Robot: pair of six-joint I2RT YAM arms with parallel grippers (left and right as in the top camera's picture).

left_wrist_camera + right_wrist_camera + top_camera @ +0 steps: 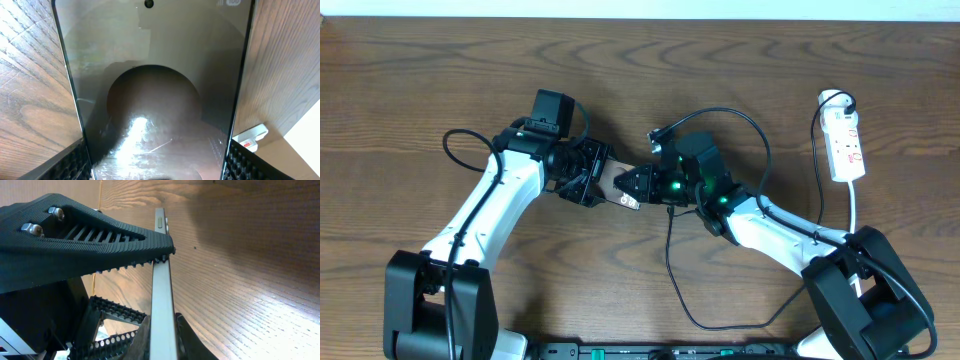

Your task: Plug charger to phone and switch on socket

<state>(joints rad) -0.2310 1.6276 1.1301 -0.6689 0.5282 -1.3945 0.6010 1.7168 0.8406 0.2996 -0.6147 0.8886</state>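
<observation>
The left gripper (592, 182) has the phone (611, 179) clamped across its width, a ribbed finger (70, 165) against each long edge, near the middle of the table (420, 60). The phone points toward 3 o'clock, with its free short end offered to the other arm. I judge it is held this way so the right gripper can take the phone by that end.

The right gripper (641, 186) meets that end from 3 o'clock. In its wrist view the toothed upper finger (100, 245) on the phone's thin metal edge is the left gripper's, and its own fingers close on the phone's two faces at the bottom. These jaws do not pinch the plug tip.

The charger (669, 245) drops from under this gripper toward 6 o'clock, then curls round toward 4 o'clock. It seems slack enough not to drag on the plug. The socket (846, 145) lies well apart at 2 o'clock with neither gripper near it, so switching it on looks not yet done.

Count: one phone, one charger, one socket with one white lead (855, 205), two grippers
</observation>
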